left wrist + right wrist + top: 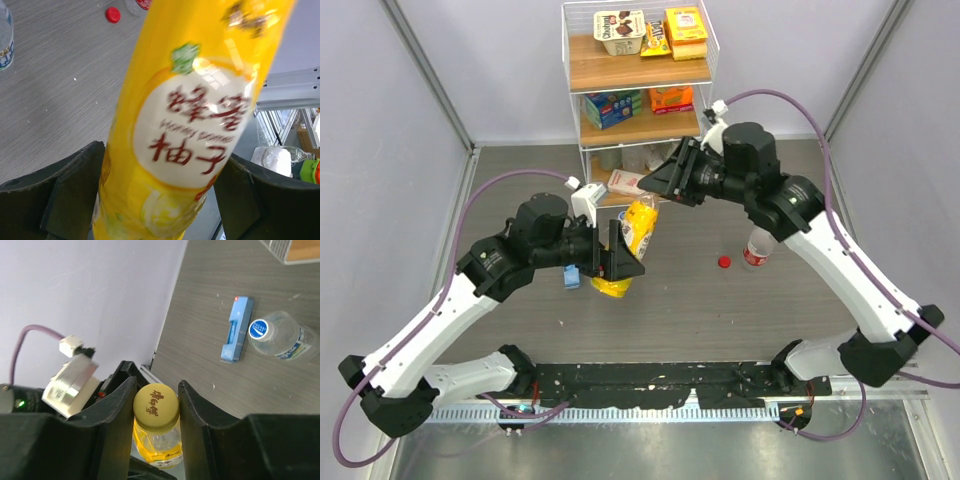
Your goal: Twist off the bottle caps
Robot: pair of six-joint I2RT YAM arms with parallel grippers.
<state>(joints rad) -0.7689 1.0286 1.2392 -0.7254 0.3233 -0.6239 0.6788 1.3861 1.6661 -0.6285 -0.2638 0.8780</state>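
Well, above the desk (720, 310) your left pincer (160, 200) is open around the juice bottle's body, tilted; your right pincer (156, 392) pinches its cap (156, 406) for twisting. The red-label bottle (757, 250) sits nearby, its red cap (724, 262) already off beside it.

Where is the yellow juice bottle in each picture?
Top external: the yellow juice bottle is in the centre, tilted, inside the open left gripper.
Left wrist: it fills the middle.
Right wrist: bottom centre, its yellow cap pinched in the right gripper.
Shared landmark: the red cap, in the top and left wrist views only.
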